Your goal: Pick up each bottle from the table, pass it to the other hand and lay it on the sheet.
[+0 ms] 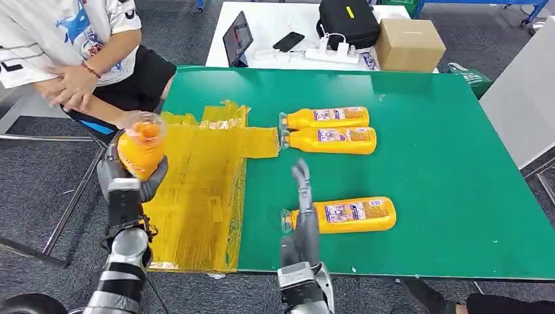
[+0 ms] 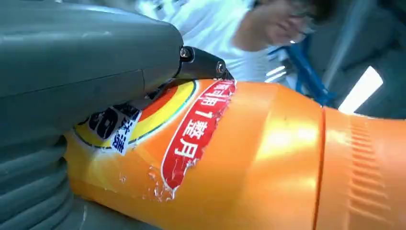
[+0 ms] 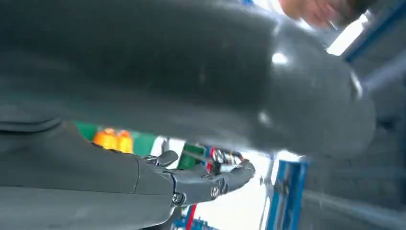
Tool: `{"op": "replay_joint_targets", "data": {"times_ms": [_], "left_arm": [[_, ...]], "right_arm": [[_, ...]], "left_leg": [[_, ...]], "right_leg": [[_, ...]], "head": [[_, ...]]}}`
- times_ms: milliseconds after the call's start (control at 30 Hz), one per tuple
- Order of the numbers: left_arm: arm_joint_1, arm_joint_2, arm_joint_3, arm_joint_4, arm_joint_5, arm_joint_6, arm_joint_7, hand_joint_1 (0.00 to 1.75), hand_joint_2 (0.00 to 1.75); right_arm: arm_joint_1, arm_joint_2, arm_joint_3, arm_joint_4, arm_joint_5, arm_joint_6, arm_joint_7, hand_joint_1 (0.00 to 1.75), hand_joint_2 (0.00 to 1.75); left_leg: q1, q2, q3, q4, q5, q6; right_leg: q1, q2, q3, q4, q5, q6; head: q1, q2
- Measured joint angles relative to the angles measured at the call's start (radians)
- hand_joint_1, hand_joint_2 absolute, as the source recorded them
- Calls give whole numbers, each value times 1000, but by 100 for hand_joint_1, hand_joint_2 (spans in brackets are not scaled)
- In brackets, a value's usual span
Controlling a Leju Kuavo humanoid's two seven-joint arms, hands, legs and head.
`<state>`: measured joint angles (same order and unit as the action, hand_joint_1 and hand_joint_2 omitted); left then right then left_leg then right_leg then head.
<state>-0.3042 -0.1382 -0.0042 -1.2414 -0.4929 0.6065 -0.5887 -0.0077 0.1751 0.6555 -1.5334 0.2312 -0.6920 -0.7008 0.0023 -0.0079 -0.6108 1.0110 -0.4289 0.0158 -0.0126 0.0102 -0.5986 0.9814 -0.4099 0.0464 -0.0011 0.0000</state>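
Step in hand: laying down after the pass. My left hand [image 1: 131,171] grips a bottle [image 1: 141,146], raised above the sheet's [image 1: 196,196] 9 o'clock edge, cap end toward the camera. My right hand [image 1: 302,196] is empty, fingers extended and apart, at the near bottle's [image 1: 347,214] 9 o'clock end. A pair of bottles [image 1: 330,129] lies at 12 o'clock from it, just off the sheet. Next, I judge: lower the left hand, tip the bottle flat onto the sheet, release.
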Motion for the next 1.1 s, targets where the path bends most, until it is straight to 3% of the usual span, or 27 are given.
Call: {"op": "replay_joint_targets", "data": {"times_ms": [200, 433, 600, 900, 1100], "left_arm": [[-110, 48, -29, 175, -362, -96, 133, 175, 175], [-166, 91, -86, 322, -448, -189, 152, 175, 175], [-201, 146, -165, 442, -537, -317, 141, 175, 175], [-216, 202, -249, 521, -582, -398, 134, 175, 175], [-215, 203, -250, 522, -582, -399, 134, 175, 175]], "right_arm": [[37, 30, -116, -196, -60, -8, 0, 0, 0], [52, 35, -189, -300, -82, -8, 0, 0, 0], [53, 30, -196, -310, -136, 3, 0, 0, 0], [56, 28, -214, -292, -184, 120, 0, 0, 0], [56, 28, -215, -289, -185, 126, 0, 0, 0]], "left_leg": [[0, 0, 0, 0, 0, 0], [0, 2, 0, 0, 0, 0], [0, 4, 0, 0, 0, 0], [0, 4, 0, 0, 0, 0], [0, 4, 0, 0, 0, 0]], "right_leg": [[0, 0, 0, 0, 0, 0], [0, 1, -1, 0, 0, 0], [0, 2, -2, 0, 0, 0], [0, 2, 0, 0, 0, 0], [0, 2, 0, 0, 0, 0]], "head": [[0, 0], [0, 0], [0, 0], [0, 0], [0, 0]]}}
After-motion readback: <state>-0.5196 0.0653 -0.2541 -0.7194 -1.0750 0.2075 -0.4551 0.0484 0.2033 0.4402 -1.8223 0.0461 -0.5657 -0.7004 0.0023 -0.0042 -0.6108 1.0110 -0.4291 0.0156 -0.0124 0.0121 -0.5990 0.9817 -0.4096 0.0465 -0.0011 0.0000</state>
